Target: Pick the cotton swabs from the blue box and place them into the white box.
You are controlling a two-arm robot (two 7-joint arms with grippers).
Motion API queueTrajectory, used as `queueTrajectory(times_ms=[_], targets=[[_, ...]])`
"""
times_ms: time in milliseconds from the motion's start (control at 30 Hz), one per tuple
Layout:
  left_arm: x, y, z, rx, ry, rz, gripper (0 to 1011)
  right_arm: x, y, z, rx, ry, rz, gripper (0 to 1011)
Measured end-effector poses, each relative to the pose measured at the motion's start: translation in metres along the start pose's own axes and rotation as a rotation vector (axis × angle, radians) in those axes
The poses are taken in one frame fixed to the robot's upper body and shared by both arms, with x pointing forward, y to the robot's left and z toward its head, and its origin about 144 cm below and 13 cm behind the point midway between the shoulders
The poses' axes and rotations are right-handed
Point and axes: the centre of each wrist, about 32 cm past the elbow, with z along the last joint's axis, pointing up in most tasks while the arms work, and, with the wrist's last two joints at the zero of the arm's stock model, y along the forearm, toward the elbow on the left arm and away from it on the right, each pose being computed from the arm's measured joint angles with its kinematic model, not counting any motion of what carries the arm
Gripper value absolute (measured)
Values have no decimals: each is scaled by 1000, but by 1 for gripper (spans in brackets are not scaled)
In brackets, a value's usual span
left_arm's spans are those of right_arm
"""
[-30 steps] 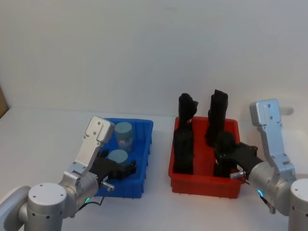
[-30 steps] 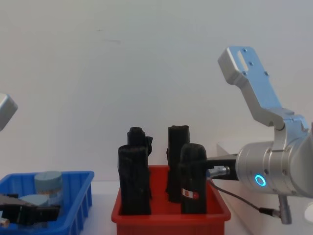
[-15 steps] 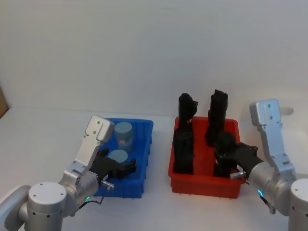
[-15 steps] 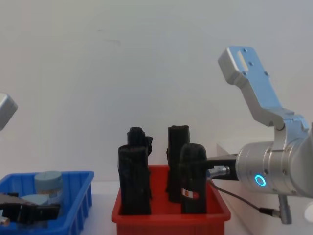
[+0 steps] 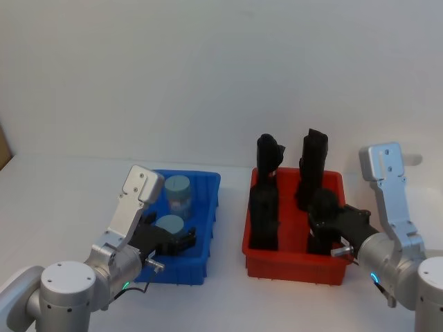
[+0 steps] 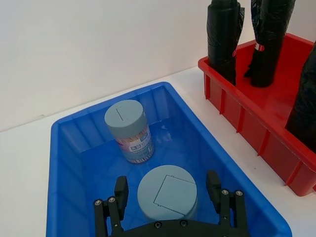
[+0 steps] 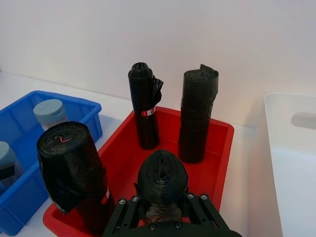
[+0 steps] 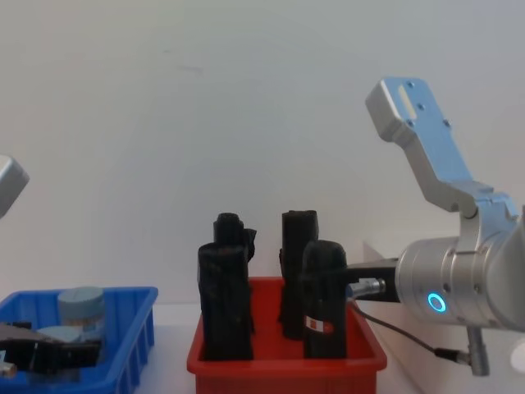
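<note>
Firstly, white box (image 7: 291, 168): set well to the right of the blue box, beyond the red bin; no jar is seen inside it.
Red bin (image 5: 294, 266): placed just right of the blue box, with upright black rolls (image 5: 264, 216) stood in it.
Blue box (image 5: 187, 271): taken as the landmark; both cotton swabs are held in it, so none is judged delivered yet.
Right pincer (image 7: 165, 205): found right of the blue box, over the red bin at one black roll; whether it is clamped cannot be told.
Left pincer (image 6: 167, 180): reached into the blue box from its robot-side wall, fingers held apart.
Near jar (image 6: 168, 197): stood upright by that same wall, long axis vertical, caught between the spread fingers with a gap seen on each side.
Far jar (image 6: 127, 131): stood upright deeper in the blue box, near its far wall, apart from the near jar.
Deciding relation: the near jar is already bracketed by the left pincer, so only a closing across its round body is judged to be needed.
Nearer arm: left.
</note>
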Motion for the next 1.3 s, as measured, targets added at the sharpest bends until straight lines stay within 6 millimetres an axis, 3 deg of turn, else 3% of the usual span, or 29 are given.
queueTrajectory(times_ms=[1300], targets=[[3, -2, 3, 13, 10, -12, 1002, 0, 0, 0, 0, 0, 0, 348]])
